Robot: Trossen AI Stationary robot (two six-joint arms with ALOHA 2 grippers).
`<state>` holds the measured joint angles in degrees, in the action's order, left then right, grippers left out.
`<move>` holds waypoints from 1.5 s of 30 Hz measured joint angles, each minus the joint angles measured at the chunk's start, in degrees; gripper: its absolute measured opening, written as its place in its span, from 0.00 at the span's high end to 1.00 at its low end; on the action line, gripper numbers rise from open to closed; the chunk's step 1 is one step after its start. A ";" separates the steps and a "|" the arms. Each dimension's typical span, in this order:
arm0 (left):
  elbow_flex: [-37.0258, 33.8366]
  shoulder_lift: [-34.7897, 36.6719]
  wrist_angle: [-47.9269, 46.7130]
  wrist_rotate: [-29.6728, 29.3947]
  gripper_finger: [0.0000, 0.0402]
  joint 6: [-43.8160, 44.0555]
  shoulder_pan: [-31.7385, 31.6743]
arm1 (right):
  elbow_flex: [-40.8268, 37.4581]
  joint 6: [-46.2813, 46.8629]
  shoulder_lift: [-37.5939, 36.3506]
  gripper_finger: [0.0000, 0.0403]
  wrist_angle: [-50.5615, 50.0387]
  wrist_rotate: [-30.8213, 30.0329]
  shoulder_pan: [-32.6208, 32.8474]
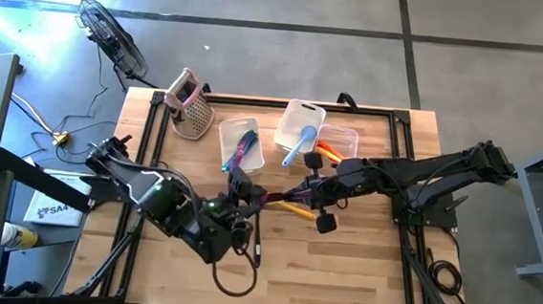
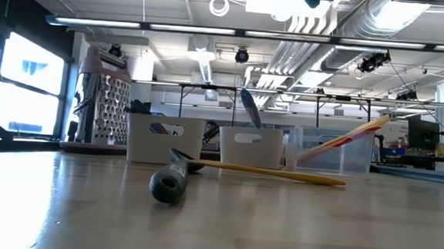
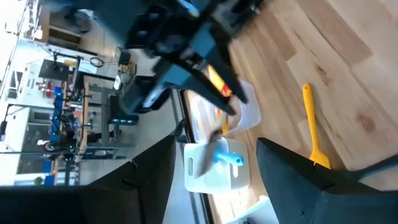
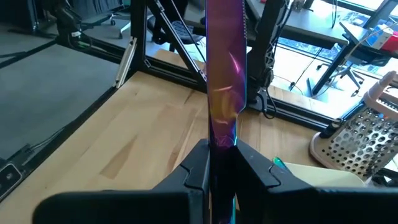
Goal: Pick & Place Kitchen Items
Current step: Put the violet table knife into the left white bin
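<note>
My right gripper (image 1: 301,189) (image 4: 222,144) is shut on a shiny purple utensil (image 4: 225,74) (image 1: 273,198), held above the middle of the table. My left gripper (image 1: 242,182) (image 3: 214,149) stands open with the utensil's free end between its fingers. A yellow spatula (image 1: 296,209) (image 3: 309,121) (image 2: 273,172) lies flat on the table below, with a black utensil (image 1: 326,223) (image 2: 168,184) beside it. Three clear tubs stand behind: one (image 1: 241,142) with purple and blue utensils, one (image 1: 299,125) with a blue one, and one (image 1: 337,142) with orange and red ones. My right gripper pinches one end of the purple utensil (image 4: 222,134) between its two fingers. The fingers come almost level from the table's right and lie along the utensil. It sticks straight out past the fingertips toward the table's left, lifted clear of the table.
A pink-topped metal grater (image 1: 189,103) (image 2: 104,102) stands at the far left corner. A black frame (image 1: 284,103) runs around the tabletop. A loose black cable (image 1: 234,279) lies near the front edge. Bare wood shows at the front right.
</note>
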<state>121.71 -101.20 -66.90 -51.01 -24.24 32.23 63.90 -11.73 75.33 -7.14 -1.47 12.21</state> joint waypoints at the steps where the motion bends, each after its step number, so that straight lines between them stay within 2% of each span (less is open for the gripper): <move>1: -0.03 -0.32 -0.44 0.17 0.47 -0.20 0.04 | 0.00 0.00 0.00 0.91 0.00 0.06 -0.02; 18: -0.04 -1.96 1.19 -2.28 0.81 -5.67 -0.71 | 0.00 -0.02 0.00 0.91 -1.60 0.13 0.00; 27: -0.04 -1.96 0.74 1.42 0.97 -6.07 -1.87 | 0.00 -0.06 -0.04 0.91 -2.04 0.53 0.02; 33: -0.04 -1.96 0.86 2.75 0.99 -5.68 -2.40 | 0.00 0.38 -0.09 0.90 -3.14 0.33 0.00; 45: -0.04 -2.00 1.91 2.76 1.00 -5.06 -2.78 | 0.04 7.35 -0.07 0.76 -2.87 0.10 -1.48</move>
<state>121.67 -103.20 -64.99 -48.25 -29.30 29.45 63.94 -4.37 75.26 -10.00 -1.37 10.73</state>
